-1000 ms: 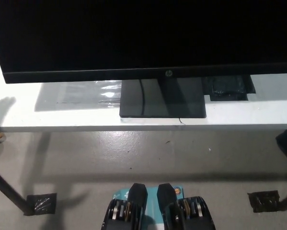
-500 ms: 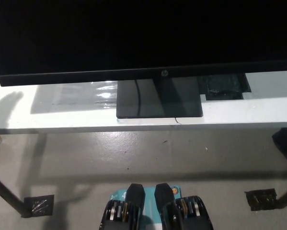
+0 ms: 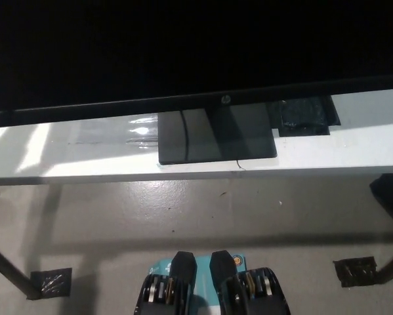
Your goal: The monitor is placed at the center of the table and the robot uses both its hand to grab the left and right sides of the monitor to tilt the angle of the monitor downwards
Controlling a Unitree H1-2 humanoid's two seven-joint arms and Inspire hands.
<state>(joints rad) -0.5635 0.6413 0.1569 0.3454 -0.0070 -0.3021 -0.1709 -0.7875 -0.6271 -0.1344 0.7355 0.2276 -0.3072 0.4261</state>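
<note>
Monitor (image 3: 183, 52) at table centre, screen edge lower on the left than before.

Compared with the frame half a second earlier, the monitor's bottom bezel sits lower at the picture's left and slants more, while the table (image 3: 353, 147) and floor hold nearly the same positions. The monitor fills the upper half of the view; its top and both side edges are cut off by the frame. Its rectangular base (image 3: 216, 141) rests on the white table near the front edge. A dark flat object (image 3: 304, 118) lies just beside the base, partly hidden behind the bezel; its identity is unclear. No containers are visible. Neither hand is in view, so hand state cannot be told.
</note>
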